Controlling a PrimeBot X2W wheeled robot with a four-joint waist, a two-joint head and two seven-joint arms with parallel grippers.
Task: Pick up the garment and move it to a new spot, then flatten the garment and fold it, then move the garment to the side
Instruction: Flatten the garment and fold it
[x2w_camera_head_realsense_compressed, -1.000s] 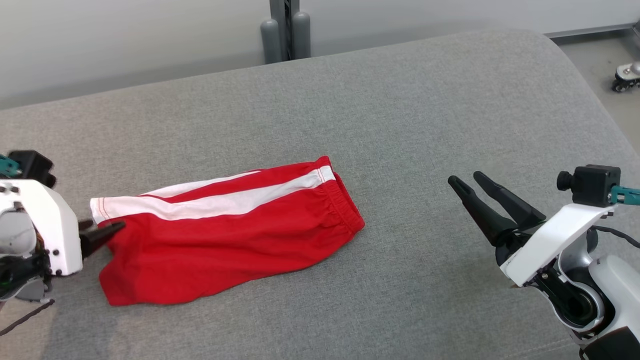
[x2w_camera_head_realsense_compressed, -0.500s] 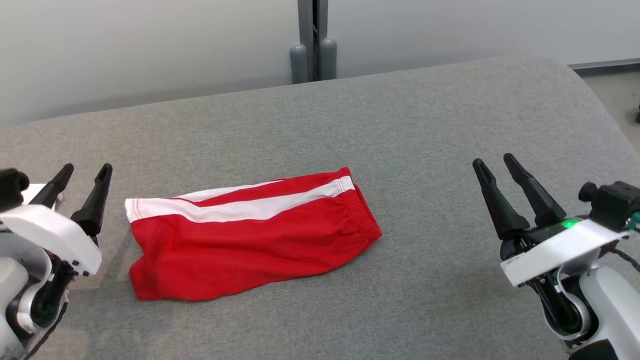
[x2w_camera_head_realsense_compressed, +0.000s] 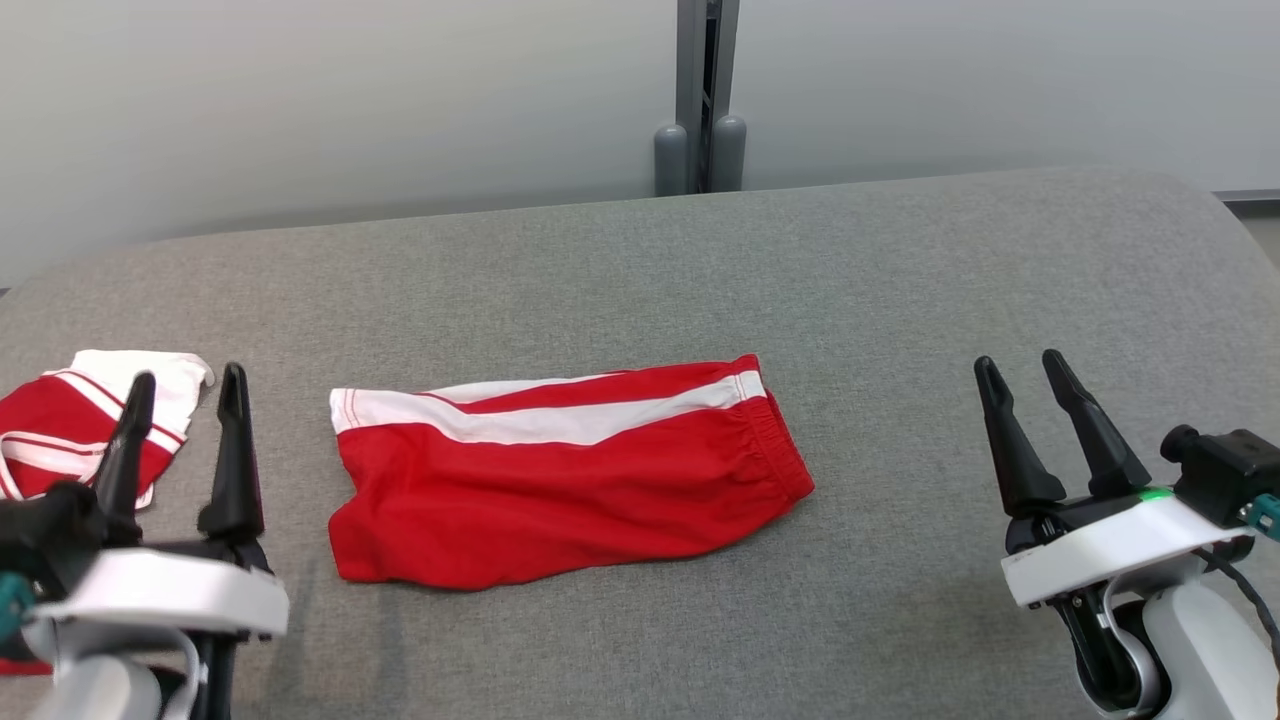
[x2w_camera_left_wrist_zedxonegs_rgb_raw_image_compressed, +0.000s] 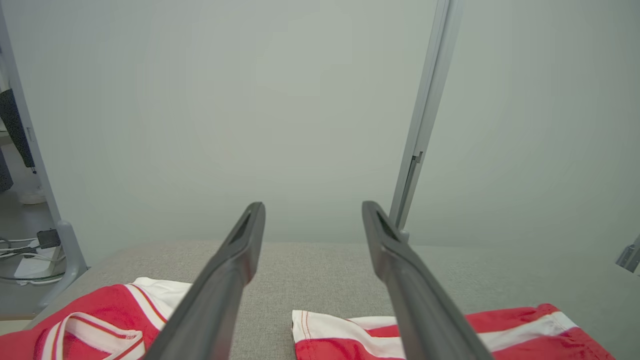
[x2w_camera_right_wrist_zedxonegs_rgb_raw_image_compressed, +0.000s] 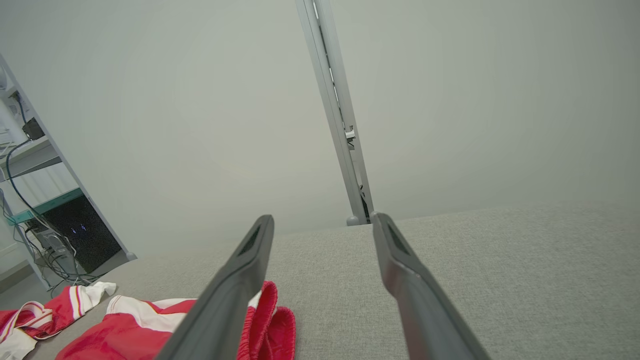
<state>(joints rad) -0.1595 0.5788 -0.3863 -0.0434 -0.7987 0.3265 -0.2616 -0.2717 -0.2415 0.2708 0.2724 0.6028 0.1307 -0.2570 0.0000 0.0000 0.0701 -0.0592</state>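
Shorts (x2w_camera_head_realsense_compressed: 560, 470), red w/ a white side stripe, are lying approx mid-way across the grey pad (x2w_camera_head_realsense_compressed: 900, 280). They're looking doubled over & fairly flat, waistband (x2w_camera_head_realsense_compressed: 780, 450) toward my R side. L gripper (x2w_camera_head_realsense_compressed: 190, 375) is hovering just beside the hem end, fingers spread wide, carrying nothing. R gripper (x2w_camera_head_realsense_compressed: 1018, 360) is hovering well apart from the waistband, also spread wide & empty. Neither is touching cloth.

I'm judging the fold as done, so the step I'm facing is the last one: shifting the piece to the side. For that I'm thinking each gripper needs to come down at its own end & pinch thru both layers, then both lifting together. Grabbing only the top layer is prob going to peel the fold open. A 2nd garment (x2w_camera_head_realsense_compressed: 60, 430), red/white & bunched, is sitting at the pad's far L, partly hidden by the L fingers, so I'm wanting to keep off it.

Head cam is giving me the whole outline + both grippers. L wrist cam is catching the hem end, the 2nd garment & the bare strip btwn the two. R wrist cam is showing the waistband end-on, gathered layers stacked, plus a rack (x2w_camera_right_wrist_zedxonegs_rgb_raw_image_compressed: 45, 206) w/ cables beyond the pad.
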